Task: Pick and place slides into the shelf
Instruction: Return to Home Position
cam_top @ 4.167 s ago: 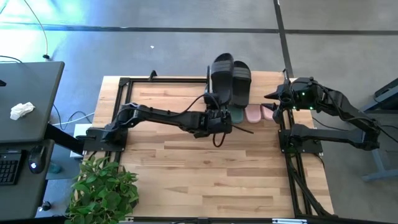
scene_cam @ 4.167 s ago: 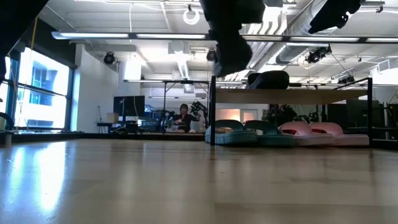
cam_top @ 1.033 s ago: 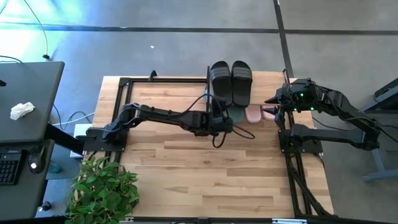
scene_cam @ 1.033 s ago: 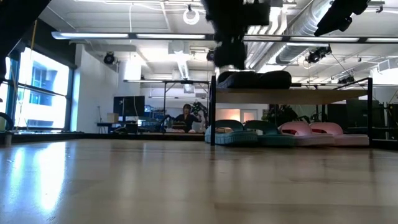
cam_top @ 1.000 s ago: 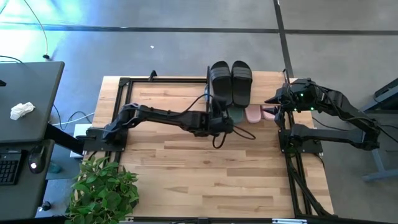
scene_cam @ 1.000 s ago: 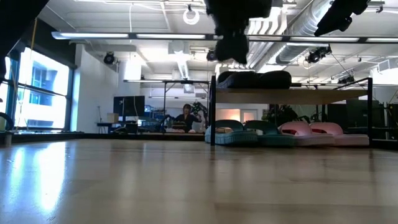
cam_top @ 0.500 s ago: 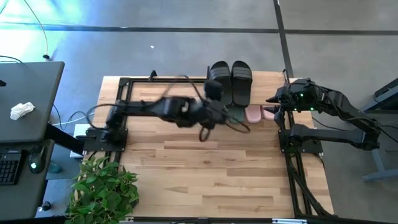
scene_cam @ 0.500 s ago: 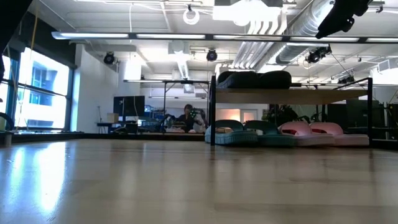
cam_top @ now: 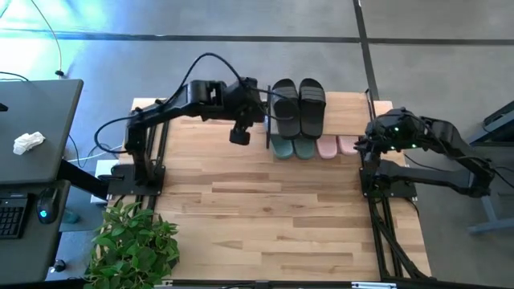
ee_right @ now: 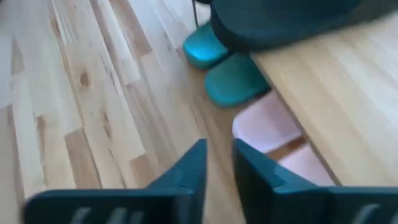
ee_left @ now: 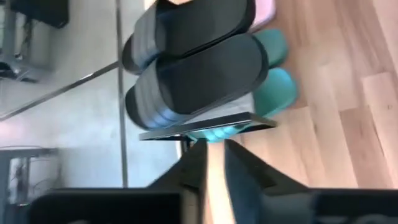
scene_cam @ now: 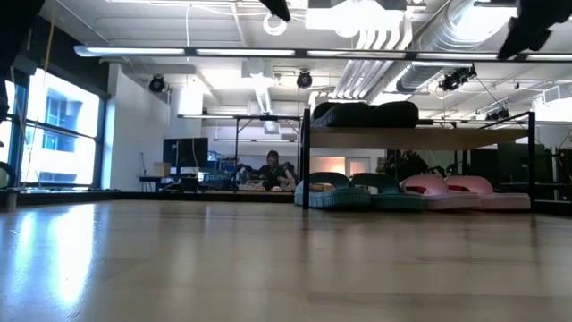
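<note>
The shelf [cam_top: 345, 116] stands at the table's far edge. Two black slides [cam_top: 298, 106] lie side by side, soles down, on its plank top [scene_cam: 420, 139]. Under it, on the table, sit two teal slides [cam_top: 292, 148] and two pale pink slides [cam_top: 336, 145], their toes sticking out toward the near edge. My left gripper [cam_top: 259, 104] hangs high beside the shelf's left end, shut and holding nothing [ee_left: 214, 158]. My right gripper [cam_top: 361, 144] hovers by the shelf's right end near the pink slides, also shut and holding nothing [ee_right: 219, 163].
A potted plant [cam_top: 132, 241] stands at the table's near left corner, and a dark desk [cam_top: 36, 136] lies beyond the left edge. Black frame rails [cam_top: 377, 209] run along the table's right side. Bare wood [cam_top: 265, 217] spreads in front of the shelf.
My left gripper has risen from in front of the shelf and swung toward the table's far left, ending high beside the shelf's left end. My right gripper has shifted a little toward the near edge and tipped downward. The left black slide, held in the air before, now rests on the shelf top; the other slides have stayed where they were.
</note>
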`<state>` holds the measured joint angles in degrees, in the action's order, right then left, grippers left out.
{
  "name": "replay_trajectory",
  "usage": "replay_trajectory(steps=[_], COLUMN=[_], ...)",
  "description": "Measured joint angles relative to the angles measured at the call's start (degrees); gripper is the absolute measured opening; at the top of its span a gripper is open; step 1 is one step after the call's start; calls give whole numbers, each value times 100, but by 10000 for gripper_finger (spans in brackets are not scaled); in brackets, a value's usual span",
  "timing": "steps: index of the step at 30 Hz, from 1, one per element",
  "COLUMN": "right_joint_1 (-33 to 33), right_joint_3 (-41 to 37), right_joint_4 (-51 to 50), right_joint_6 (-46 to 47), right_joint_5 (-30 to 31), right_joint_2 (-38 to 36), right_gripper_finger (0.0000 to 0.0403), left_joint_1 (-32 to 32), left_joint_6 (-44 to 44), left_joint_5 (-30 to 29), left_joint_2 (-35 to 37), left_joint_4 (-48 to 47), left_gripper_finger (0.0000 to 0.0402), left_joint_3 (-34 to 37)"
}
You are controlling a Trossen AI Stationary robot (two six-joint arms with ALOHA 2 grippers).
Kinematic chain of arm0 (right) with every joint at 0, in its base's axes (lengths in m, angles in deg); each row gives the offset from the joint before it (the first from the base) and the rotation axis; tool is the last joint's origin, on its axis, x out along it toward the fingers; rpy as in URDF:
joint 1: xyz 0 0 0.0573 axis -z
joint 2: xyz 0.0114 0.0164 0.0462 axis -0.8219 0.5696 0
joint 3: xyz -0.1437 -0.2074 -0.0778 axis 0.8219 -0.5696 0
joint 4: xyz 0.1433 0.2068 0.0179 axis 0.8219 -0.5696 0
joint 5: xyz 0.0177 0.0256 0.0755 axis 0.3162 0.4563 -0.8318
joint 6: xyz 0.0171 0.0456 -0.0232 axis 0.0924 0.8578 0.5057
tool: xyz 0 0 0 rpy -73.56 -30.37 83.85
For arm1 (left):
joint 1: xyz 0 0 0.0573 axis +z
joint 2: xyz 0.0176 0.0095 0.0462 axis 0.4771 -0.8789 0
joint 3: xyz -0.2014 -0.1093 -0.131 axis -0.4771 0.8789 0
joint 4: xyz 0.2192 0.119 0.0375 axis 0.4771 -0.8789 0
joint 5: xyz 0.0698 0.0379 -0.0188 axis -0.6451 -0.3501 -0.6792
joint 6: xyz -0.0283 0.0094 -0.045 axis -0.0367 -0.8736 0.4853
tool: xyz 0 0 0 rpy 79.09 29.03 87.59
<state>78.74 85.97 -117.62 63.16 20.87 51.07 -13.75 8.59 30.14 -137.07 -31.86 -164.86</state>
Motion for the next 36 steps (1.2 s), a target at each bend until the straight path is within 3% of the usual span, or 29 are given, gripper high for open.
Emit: replay_trajectory(steps=[3, 10, 16, 23, 27, 32, 36], right_joint_1=[0, 0, 0, 2, -26, -31, -26], right_joint_3=[0, -88, -1548, -3070, -3224, -3226, -3224], right_joint_4=[-192, -370, 160, 2789, 4468, 7131, 8824], right_joint_6=[133, 500, 815, 1052, 1455, 2251, 1945], right_joint_5=[-4, -416, -1652, -2732, -2503, -2321, -2306], right_joint_2=[-245, -879, -1573, -1758, -1651, -1638, -1642], right_gripper_finger=[10, 2, 0, 0, 0, 0, 0], left_joint_1=[-4, -13, -187, -282, -260, -116, -18], left_joint_6=[-46, -259, -302, -145, -12, 24, -17], left_joint_5=[344, 1607, 2174, 3050, 3121, 3159, 3156], left_joint_2=[5, 49, 244, 476, 552, 1009, 1511], left_joint_4=[501, 2514, 4013, 5830, 6889, 6987, 6907], left_gripper_finger=[8, 7, 3, 1, 0, 0, 0], left_joint_3=[537, 2111, 3226, 4408, 4835, 4852, 4843])
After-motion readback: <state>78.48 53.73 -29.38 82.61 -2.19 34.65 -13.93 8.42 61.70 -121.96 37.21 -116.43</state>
